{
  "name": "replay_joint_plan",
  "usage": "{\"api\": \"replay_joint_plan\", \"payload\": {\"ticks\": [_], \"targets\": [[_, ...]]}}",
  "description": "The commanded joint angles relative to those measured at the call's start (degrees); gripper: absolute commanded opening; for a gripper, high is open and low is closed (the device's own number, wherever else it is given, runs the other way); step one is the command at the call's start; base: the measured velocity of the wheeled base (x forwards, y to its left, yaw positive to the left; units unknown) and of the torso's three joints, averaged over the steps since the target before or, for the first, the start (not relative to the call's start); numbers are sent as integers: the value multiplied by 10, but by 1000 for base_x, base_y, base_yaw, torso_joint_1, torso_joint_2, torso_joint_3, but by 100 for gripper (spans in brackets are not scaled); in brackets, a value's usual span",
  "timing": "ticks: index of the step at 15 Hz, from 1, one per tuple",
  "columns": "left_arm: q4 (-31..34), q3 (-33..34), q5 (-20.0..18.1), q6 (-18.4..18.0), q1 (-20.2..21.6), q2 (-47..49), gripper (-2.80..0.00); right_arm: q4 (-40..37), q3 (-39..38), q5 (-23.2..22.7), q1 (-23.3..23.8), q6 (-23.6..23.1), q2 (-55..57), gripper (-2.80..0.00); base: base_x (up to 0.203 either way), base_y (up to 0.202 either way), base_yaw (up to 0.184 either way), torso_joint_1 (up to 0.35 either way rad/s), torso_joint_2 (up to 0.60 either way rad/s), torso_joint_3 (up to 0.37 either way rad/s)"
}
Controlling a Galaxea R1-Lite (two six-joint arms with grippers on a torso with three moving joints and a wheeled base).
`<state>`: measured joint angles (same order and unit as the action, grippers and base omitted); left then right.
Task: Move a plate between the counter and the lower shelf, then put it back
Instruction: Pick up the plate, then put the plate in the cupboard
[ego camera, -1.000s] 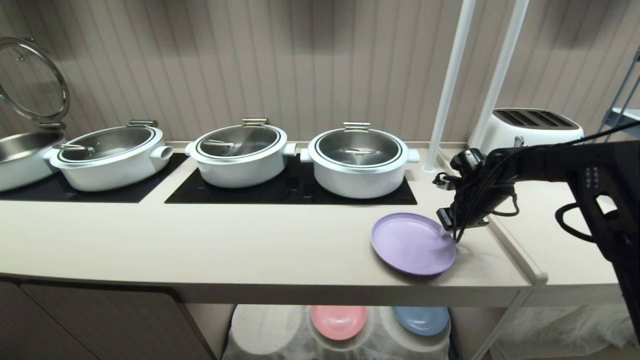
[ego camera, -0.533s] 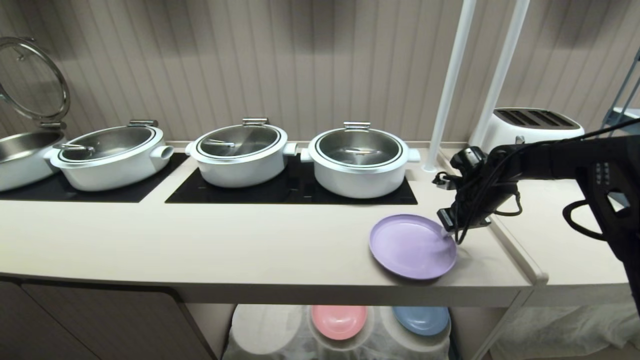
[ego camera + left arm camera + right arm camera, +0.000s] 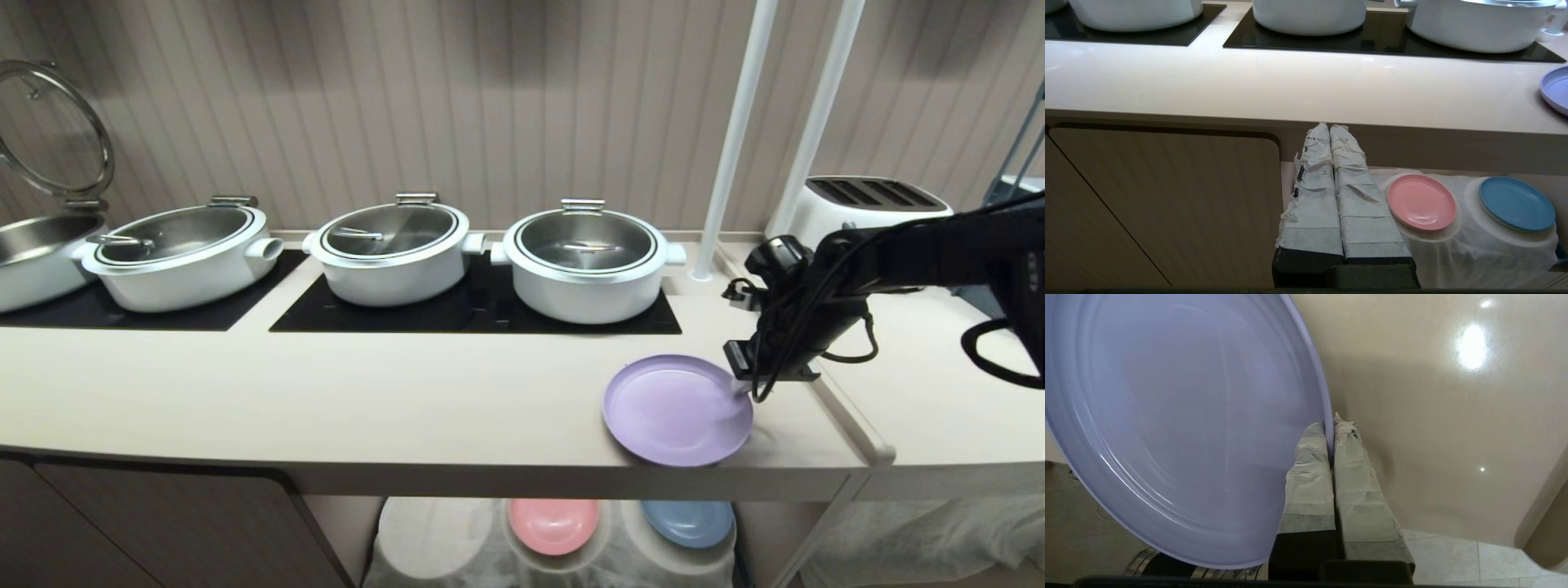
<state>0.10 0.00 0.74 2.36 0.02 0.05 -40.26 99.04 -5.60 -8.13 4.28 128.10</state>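
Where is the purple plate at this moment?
In the head view, the purple plate is at the right end of the counter, near its front edge, before the rightmost pot; the right end effector grips its rim.

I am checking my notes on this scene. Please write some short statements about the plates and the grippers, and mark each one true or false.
1. The right gripper is shut on the rim of the purple plate. True.
2. The pink plate lies on the counter. False: it lies on the lower shelf.
3. The blue plate lies beside the pink plate. True.
4. The left gripper holds a plate. False: it is shut on nothing.
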Motion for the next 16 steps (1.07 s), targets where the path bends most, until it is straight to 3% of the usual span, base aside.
{"api": "replay_joint_plan", "payload": {"ticks": [1, 9, 16], "targets": [[0, 0, 0, 0, 1, 0, -280, 7, -51, -1, -1, 19, -51, -280, 0, 0, 0, 0, 0, 0], [0, 0, 0, 0, 1, 0, -280, 117, -286, -4, 0, 113, -216, -280, 0, 0, 0, 0, 0, 0], [0, 0, 0, 0, 1, 0, -280, 140, -416, -3, 6, 120, -366, -280, 0, 0, 0, 0, 0, 0]]}}
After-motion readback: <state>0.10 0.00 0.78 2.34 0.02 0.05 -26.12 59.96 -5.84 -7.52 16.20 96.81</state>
